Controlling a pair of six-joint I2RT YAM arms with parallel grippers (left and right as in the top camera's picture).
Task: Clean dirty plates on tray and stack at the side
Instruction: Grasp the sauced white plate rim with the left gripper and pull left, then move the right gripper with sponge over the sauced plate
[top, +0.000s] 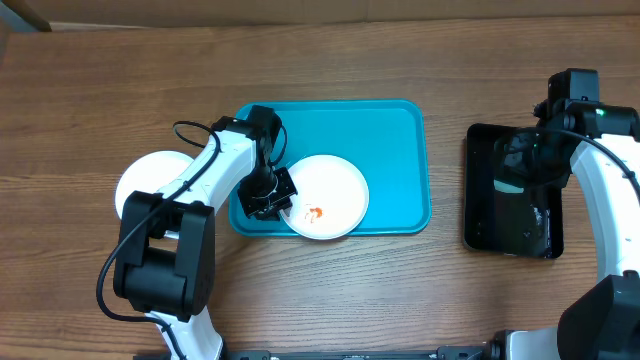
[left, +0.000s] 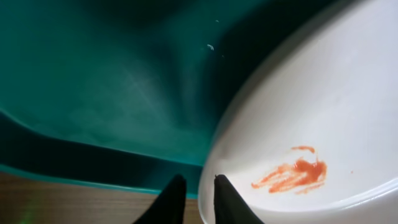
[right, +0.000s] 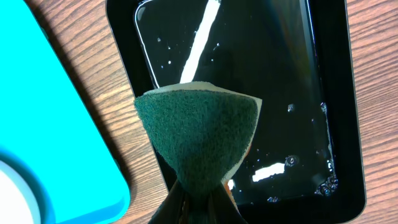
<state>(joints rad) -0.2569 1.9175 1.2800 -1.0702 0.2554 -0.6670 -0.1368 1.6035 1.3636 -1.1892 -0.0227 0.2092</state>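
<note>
We find the task at an early stage. One white plate (top: 140, 176) lies on the bare table to the left of the blue tray (top: 400, 130), partly under the left arm. We judge it to be the start of the stack, though we cannot confirm that it is clean. We see only two plates.

The dirty plate (top: 335, 180) lies on the tray against its near rim, with an orange-red smear (top: 315, 212) off its centre. It is not yet wiped.

The left gripper (top: 268, 200) sits at this plate's left edge. In the left wrist view its fingertips stand a narrow gap apart, astride the rim. They do not pinch it but merely flank it.

The right gripper (right: 199, 200) is clamped on a green sponge (right: 199, 130) and hangs above the black tray (top: 478, 190), which holds water. It is well apart from the dirty plate.

In our judgement, what is left is to bring the sponge across, scrub off the smear, and move this plate onto the one at the side.
</note>
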